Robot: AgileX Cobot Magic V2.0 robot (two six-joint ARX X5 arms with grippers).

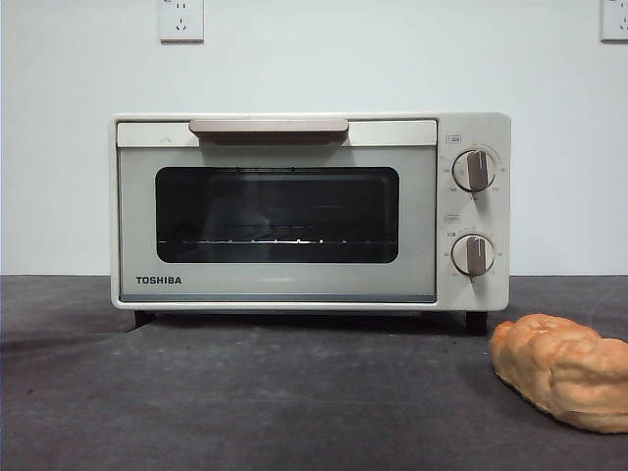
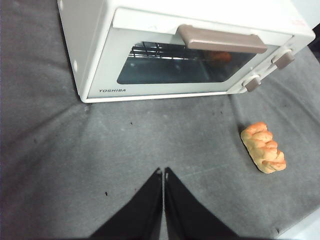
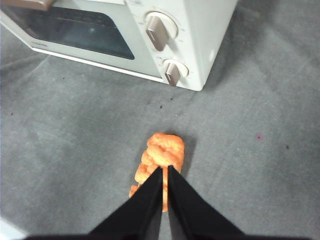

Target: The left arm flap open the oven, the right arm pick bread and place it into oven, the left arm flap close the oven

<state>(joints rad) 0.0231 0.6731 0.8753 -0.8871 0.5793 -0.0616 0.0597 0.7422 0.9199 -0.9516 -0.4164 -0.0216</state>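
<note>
The cream-white TOSHIBA oven point(image 1: 294, 211) stands on the dark grey table with its door shut, beige handle point(image 1: 268, 128) on top and two knobs at the right. It also shows in the left wrist view point(image 2: 165, 55) and right wrist view point(image 3: 125, 35). The golden-brown bread point(image 1: 561, 368) lies on the table in front of the oven's right side; it also shows in the left wrist view point(image 2: 263, 154). My left gripper point(image 2: 163, 172) is shut and empty, hovering above the table before the oven. My right gripper point(image 3: 165, 170) is shut and empty, above the bread point(image 3: 162, 152).
A white wall with two power sockets point(image 1: 181, 20) rises behind the oven. The grey cloth-covered table point(image 1: 245, 392) spreads in front of the oven. The table's edge shows at a corner of the left wrist view point(image 2: 305, 227).
</note>
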